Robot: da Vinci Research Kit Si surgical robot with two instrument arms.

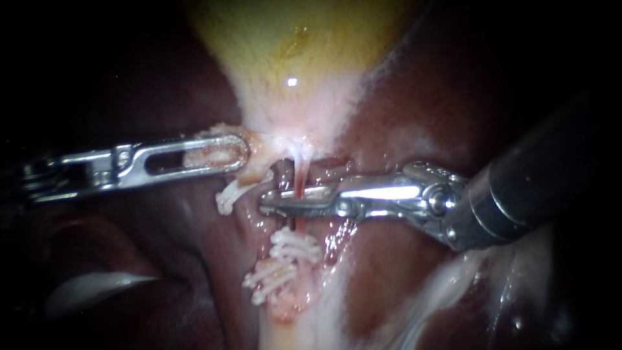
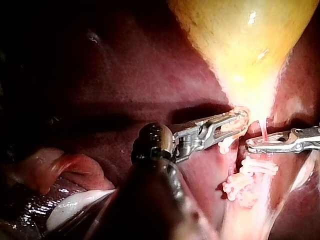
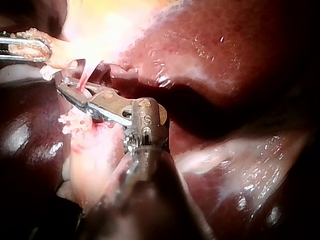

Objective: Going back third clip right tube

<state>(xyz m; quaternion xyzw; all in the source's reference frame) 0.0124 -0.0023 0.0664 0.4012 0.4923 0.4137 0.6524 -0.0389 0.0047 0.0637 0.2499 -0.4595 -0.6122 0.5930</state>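
The yellow gallbladder [image 1: 291,45] narrows to a pale neck. My left instrument [image 1: 240,152] is shut on tissue beside that neck, also seen in its wrist view [image 2: 240,120]. From the neck a thin red tube [image 1: 300,175] runs down. My right instrument [image 1: 285,199] lies across this tube, its jaws slightly open with the tube between them; its own camera shows the same [image 3: 65,85]. Just below the jaws, white clips [image 1: 295,247] sit on the tube. Another white clip [image 1: 230,194] hangs under the left instrument's jaws.
Dark red liver [image 1: 414,116] lies all around the neck and tubes. Pale, wet tissue strands [image 1: 453,291] run under the right instrument's shaft. A white glossy patch [image 1: 97,288] lies low on the left.
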